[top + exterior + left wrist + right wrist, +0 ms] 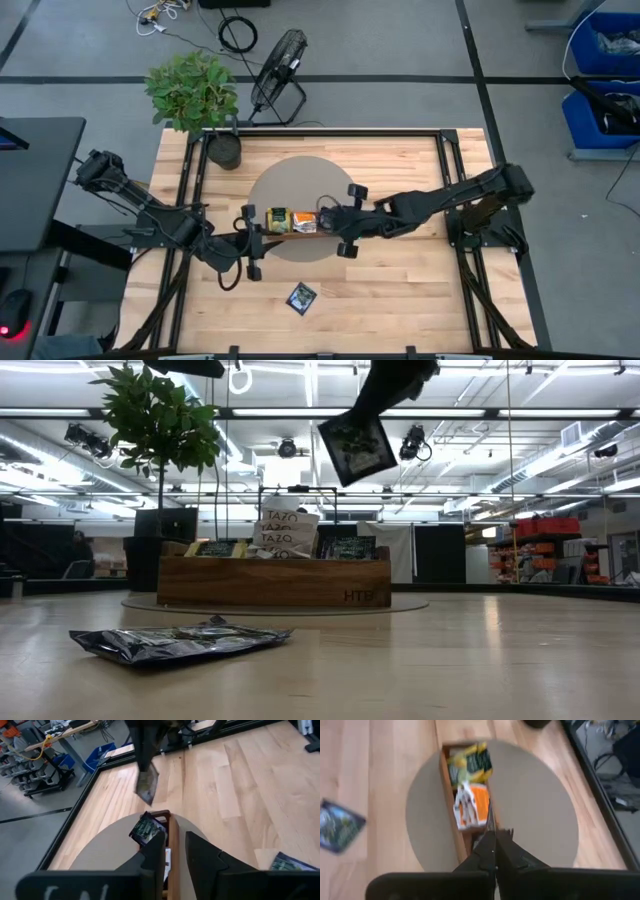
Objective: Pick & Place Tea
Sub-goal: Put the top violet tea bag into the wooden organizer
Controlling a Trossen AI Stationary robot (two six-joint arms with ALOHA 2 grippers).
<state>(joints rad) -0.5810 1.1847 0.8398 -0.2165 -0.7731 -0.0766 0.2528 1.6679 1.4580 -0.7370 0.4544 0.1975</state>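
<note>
At the left gripper (175, 837): spread a little, pinching nothing, hanging right above one end of the wooden tray (270, 582). Just below its tips: a standing sachet (146, 827).

Under both grippers: tea packs (470, 785) set on edge to fit.

At the right gripper (492, 837): pressed tight on a dark sachet (355, 448), dangling straight down, likely to slip in. Well off to its side: a loose sachet (302, 296), flat on the table, not yet picked.
</note>
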